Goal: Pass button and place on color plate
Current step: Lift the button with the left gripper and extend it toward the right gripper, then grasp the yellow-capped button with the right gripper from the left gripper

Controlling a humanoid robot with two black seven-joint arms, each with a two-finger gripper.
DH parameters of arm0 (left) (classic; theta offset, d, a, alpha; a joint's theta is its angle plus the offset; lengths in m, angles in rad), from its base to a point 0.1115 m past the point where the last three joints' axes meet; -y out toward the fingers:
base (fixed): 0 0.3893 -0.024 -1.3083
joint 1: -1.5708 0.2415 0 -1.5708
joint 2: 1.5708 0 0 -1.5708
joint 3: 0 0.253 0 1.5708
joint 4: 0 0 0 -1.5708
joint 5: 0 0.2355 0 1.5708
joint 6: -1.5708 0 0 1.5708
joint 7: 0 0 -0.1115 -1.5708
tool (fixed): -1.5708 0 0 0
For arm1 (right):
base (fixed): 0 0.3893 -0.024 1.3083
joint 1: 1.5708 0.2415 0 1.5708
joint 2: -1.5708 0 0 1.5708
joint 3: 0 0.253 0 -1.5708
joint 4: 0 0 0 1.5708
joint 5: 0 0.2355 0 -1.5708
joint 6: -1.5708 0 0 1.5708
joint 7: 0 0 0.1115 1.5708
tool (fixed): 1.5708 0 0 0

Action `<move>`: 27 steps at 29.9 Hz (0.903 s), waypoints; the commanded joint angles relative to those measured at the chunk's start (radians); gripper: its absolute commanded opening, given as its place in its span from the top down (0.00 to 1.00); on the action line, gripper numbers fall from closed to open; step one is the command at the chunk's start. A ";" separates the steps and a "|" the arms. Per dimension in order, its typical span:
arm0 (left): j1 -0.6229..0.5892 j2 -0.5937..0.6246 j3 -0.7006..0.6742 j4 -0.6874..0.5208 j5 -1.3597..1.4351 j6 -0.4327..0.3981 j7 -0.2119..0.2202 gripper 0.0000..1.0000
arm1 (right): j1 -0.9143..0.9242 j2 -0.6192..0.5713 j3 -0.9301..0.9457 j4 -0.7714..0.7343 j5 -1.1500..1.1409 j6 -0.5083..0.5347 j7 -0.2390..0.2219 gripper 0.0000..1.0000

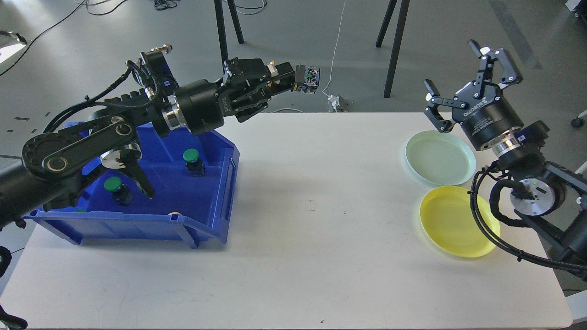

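My left gripper (293, 77) is shut on a yellow-capped button (308, 74) and holds it in the air above the table's back edge, left of centre. The button's dark base points right and its cap is mostly hidden by the fingers. My right gripper (450, 65) is open and empty, raised above the back right, just behind the pale green plate (440, 158). The yellow plate (458, 221) lies in front of the green one. Both plates are empty. The two grippers are far apart.
A blue bin (202, 225) stands at the left with two green buttons (191, 156) (113, 184) inside; my left arm crosses over it and hides part of its inside. Table legs and cables stand on the floor behind.
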 commanded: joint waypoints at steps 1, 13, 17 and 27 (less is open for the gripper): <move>0.002 -0.007 -0.004 0.000 -0.002 0.000 0.000 0.91 | 0.018 0.070 -0.067 0.009 -0.101 -0.051 0.000 0.01; 0.000 -0.012 0.001 0.000 0.000 0.000 0.000 0.91 | 0.156 0.233 -0.147 -0.006 -0.103 -0.062 0.000 0.01; 0.000 -0.013 0.001 0.001 0.000 0.000 0.000 0.91 | 0.181 0.269 -0.175 -0.041 -0.106 -0.063 0.000 0.01; 0.000 -0.012 0.001 0.001 0.000 0.000 0.000 0.91 | 0.201 0.280 -0.198 -0.039 -0.098 -0.062 0.000 0.01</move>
